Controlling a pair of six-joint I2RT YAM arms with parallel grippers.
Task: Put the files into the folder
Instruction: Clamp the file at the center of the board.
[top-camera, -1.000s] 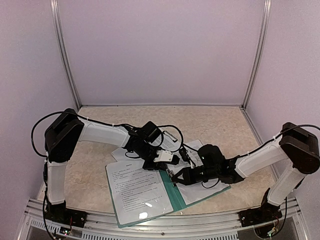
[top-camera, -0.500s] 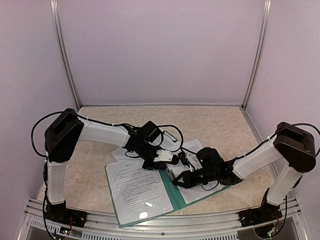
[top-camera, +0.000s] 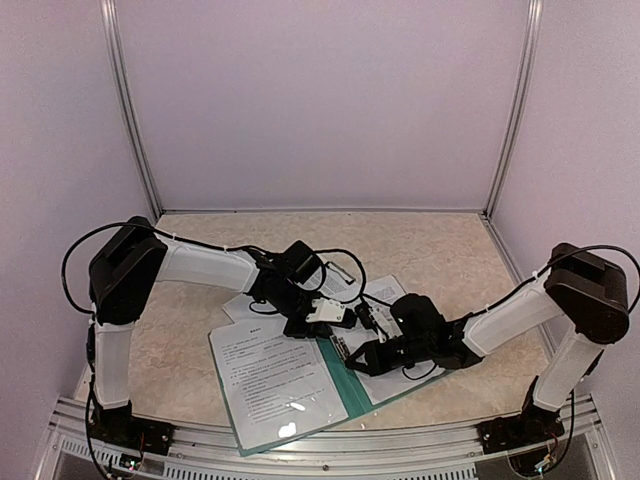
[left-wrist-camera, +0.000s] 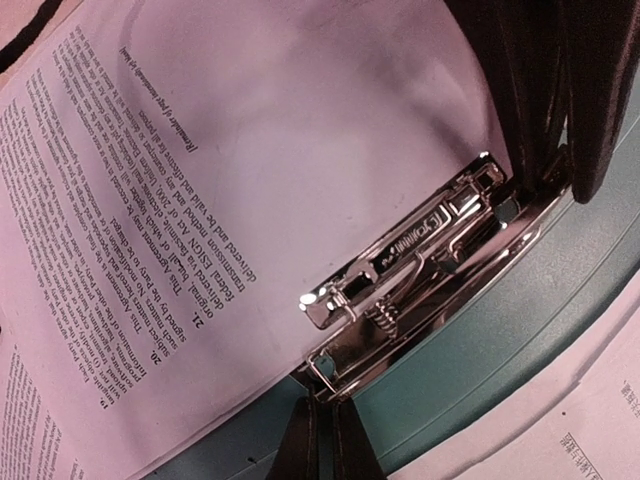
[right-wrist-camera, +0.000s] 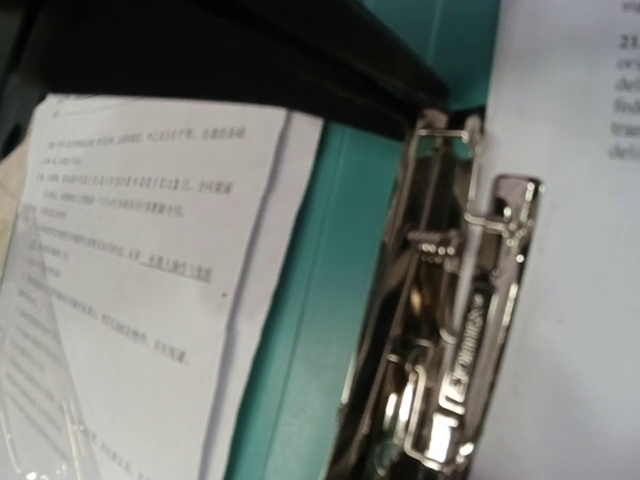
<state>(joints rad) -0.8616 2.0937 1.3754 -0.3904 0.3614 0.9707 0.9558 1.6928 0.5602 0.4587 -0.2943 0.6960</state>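
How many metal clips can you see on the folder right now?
1. The metal clip sits at the folder's spine, between the left gripper and the right gripper. Sheets could hide another.

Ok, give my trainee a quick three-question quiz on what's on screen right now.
1. True or false: the folder lies open.
2. The clip sits: A) at the folder's spine, B) at its outer edge, C) off the folder.
3. What lies on the folder's left half?
Key: 1 true; 2 A; 3 a printed sheet.
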